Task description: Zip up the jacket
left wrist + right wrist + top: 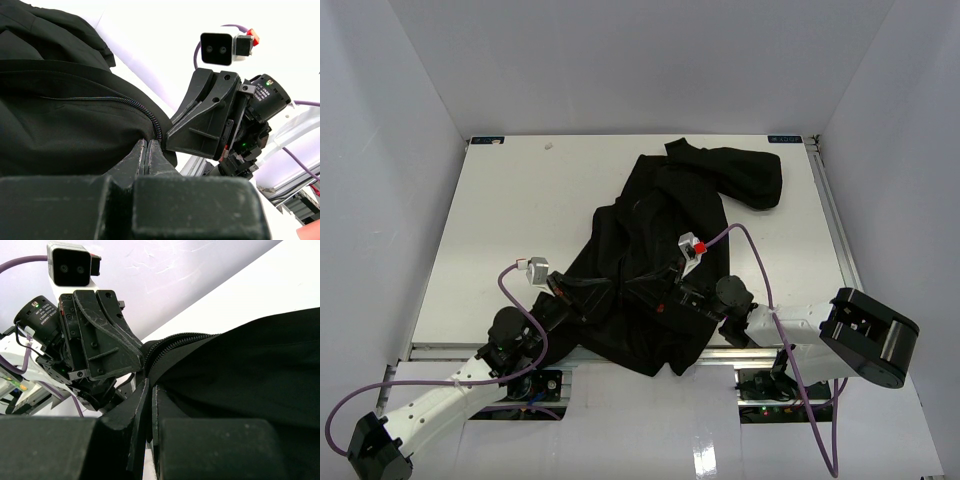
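Jacket (660,230), black and crumpled, was seen lying across the middle of the white table (500,220). It was stretched from the near edge, which its lower part overlapped, up toward the far right corner.

At the left side of the garment, close to the table's near edge, the left gripper (567,292) was pressed into the fabric. In the left wrist view its fingers (131,161) were shown closed almost flat against each other. The jacket's edge was pinched between them where the zipper (135,102) teeth ran down into the tips. Dark cloth was draped over and to the left of that grip.

Just beside it, toward the middle of the near edge, the right gripper (665,295) was also buried in the jacket. The two grippers were set close together, tips facing each other. In the right wrist view its fingers (165,405) were drawn together with only a thin slit between them, and the zipper seam and a fold of fabric were clamped at the tips. From there the cloth was pulled away to the right.

Farther right, near the far right corner, a bunched part of the garment (750,175) was left lying loose on the table, well apart from both grippers.
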Robot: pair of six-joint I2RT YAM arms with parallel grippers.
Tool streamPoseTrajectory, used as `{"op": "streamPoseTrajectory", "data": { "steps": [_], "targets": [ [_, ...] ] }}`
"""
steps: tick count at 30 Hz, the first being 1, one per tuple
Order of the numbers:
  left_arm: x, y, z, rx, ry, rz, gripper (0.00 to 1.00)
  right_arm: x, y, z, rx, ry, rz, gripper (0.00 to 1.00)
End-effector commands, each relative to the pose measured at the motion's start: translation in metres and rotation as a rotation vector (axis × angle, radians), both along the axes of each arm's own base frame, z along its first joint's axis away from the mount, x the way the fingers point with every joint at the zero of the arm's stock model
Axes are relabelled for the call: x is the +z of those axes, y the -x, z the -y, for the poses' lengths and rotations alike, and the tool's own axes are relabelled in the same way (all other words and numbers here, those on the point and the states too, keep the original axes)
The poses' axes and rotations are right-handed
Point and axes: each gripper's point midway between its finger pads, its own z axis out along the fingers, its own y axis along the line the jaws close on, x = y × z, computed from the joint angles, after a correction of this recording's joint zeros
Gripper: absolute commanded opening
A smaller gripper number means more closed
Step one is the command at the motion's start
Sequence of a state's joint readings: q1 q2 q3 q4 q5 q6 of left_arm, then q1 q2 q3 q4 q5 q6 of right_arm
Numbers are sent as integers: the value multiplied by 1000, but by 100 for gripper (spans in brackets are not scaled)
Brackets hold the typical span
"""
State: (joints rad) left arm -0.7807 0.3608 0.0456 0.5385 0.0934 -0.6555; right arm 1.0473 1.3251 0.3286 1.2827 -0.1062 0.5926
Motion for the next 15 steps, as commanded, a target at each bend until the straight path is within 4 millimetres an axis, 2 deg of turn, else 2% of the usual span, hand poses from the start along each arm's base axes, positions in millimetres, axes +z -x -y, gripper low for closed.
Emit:
{"op": "streamPoseTrajectory", "data": {
  "steps": [1,15],
  "targets": [
    [6,1,-1,2,8,20,0,99,11,21,-12,-343,208,8],
    [2,1,1,-7,3,13,0,107,6,21,-36,-344,222,8]
  ]
}}
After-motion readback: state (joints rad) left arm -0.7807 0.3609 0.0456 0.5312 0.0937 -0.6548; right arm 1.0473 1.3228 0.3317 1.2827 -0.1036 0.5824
